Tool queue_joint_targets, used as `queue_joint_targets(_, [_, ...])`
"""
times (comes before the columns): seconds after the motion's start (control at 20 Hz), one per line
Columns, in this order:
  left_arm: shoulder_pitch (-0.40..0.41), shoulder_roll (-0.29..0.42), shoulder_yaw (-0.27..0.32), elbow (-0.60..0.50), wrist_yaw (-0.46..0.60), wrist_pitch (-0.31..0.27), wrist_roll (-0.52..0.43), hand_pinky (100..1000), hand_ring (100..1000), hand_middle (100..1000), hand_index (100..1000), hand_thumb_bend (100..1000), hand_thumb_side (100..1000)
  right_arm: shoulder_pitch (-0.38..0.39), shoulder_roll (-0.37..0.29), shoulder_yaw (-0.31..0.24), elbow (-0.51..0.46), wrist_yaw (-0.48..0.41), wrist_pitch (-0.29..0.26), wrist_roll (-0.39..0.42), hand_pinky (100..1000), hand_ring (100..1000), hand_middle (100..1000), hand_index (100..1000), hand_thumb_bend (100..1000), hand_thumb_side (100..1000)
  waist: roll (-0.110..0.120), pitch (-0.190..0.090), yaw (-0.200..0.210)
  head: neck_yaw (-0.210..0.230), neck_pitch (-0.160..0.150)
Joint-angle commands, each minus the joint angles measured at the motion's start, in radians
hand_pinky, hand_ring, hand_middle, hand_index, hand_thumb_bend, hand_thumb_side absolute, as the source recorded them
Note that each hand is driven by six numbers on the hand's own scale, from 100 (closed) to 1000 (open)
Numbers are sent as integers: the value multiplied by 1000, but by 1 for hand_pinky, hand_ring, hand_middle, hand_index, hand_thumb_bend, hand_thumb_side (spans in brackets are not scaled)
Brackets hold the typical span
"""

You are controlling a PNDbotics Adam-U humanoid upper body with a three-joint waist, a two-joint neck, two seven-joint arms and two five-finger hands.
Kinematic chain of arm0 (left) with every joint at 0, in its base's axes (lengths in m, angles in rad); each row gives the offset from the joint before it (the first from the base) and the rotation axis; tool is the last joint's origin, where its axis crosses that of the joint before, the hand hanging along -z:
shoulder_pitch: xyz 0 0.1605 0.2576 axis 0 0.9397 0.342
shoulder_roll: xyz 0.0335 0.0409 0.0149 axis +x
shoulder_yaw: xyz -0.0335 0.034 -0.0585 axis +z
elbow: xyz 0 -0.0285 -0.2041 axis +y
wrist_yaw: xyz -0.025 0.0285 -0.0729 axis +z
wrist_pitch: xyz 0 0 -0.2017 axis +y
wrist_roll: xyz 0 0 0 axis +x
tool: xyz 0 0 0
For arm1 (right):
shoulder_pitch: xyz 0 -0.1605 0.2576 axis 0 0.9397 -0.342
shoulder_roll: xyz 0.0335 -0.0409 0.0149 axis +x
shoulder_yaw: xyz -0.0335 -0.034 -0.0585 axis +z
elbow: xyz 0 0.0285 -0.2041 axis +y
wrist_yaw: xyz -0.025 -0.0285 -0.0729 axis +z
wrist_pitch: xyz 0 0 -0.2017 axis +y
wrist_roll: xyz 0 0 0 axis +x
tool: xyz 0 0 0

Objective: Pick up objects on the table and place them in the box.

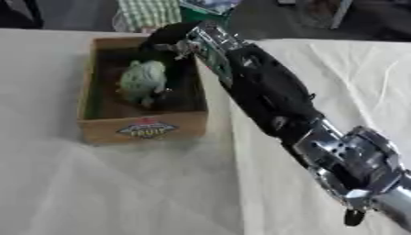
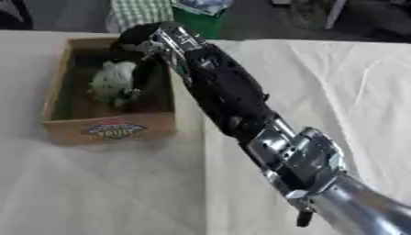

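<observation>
One shallow wooden box (image 1: 102, 120) with plank walls sits on the white cloth-covered table (image 1: 120, 193), toward the far left of the work area. Its near wall carries a coloured oval label (image 1: 147, 129) on which the word "FRUIT" can be read in pale capitals; smaller marks around it cannot be made out.

Inside the box lies a pale green and white rounded toy-like figure (image 1: 143, 80), its kind not clear. Its long axis runs roughly from the far wall toward the near wall, and it rests about midway between the box's left and right walls.

From the lower right a black and silver right arm (image 1: 273, 96) stretches diagonally across the table to the box. The right hand (image 1: 164, 39) is over the far right corner of the box, above the far end of the figure. The dark fingers bend downward into the box, but whether they touch or clasp the object, or how far apart they stand, cannot be told from either view.

Beyond the table, green checked cloth (image 1: 150, 12) shows at the far edge.
</observation>
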Motion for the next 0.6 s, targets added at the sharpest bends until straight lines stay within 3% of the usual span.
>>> queue_joint_targets(0.05, [-5, 28, 6, -17, 0, -2, -1, 746, 546, 520, 684, 100, 557, -31, -21, -3, -42, -25, 12, 2, 848, 892, 827, 1000, 757, 639, 9, -18, -1, -1, 9])
queue_joint_targets(0.35, [2, 26, 10, -17, -2, -4, 3, 746, 546, 520, 684, 100, 558, -39, -75, -26, -160, -148, 56, -11, 850, 871, 805, 1000, 617, 643, 18, -22, -12, -1, 19])
queue_joint_targets(0.4, [2, 26, 11, -17, -1, -5, 5, 746, 546, 520, 684, 100, 558, -38, -94, -26, -198, -180, 66, -16, 847, 863, 798, 990, 534, 670, 20, -23, -17, 1, 21])
queue_joint_targets(0.45, [3, 26, 13, -17, -2, -6, 7, 746, 546, 520, 684, 100, 558, -33, -116, -22, -248, -219, 76, -18, 848, 861, 797, 988, 525, 680, 21, -24, -22, 2, 23])
queue_joint_targets(0.6, [5, 25, 15, -17, -5, -6, 11, 746, 546, 520, 684, 100, 559, -6, -185, -29, -420, -366, 137, -24, 844, 825, 755, 915, 373, 726, 27, -25, -35, 7, 25])
